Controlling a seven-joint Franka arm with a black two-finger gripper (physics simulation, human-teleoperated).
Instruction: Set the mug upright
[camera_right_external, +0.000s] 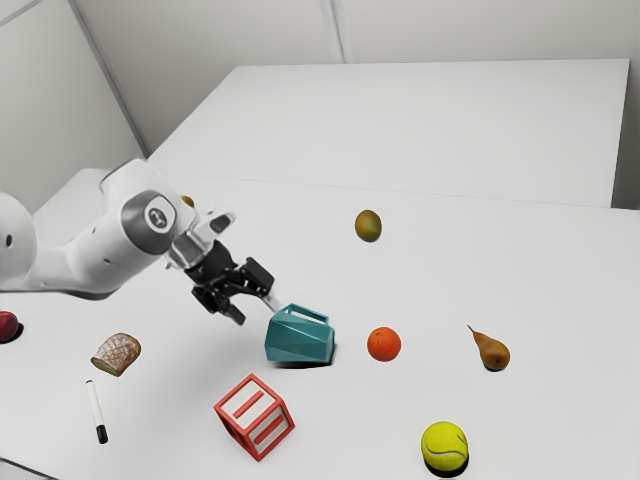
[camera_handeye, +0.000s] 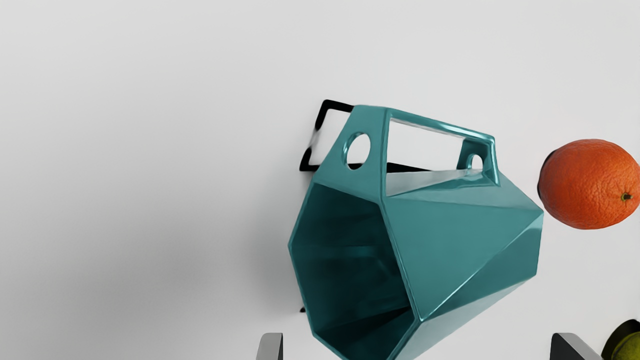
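In the exterior view my gripper (camera_right_external: 252, 304) hangs over the table, just to the exterior view's left of the teal mug (camera_right_external: 300, 337). The faceted mug lies on its side, its handle on the upper side and its closed end toward the orange. In the wrist view the mug (camera_handeye: 450, 240) shows its dark open mouth on the side away from the orange. My gripper (camera_handeye: 417, 345) is open there, its two fingertips wide apart, with the lower part of the mug appearing between them. Neither finger is seen pressing on the mug.
An orange (camera_right_external: 384, 344) sits close beyond the mug's closed end. A red and white block (camera_right_external: 255, 417) stands nearer the camera, with a tennis ball (camera_right_external: 445, 447) farther right. A pear (camera_right_external: 490, 350), a mango (camera_right_external: 368, 226), bread (camera_right_external: 117, 354) and a marker (camera_right_external: 96, 411) lie around.
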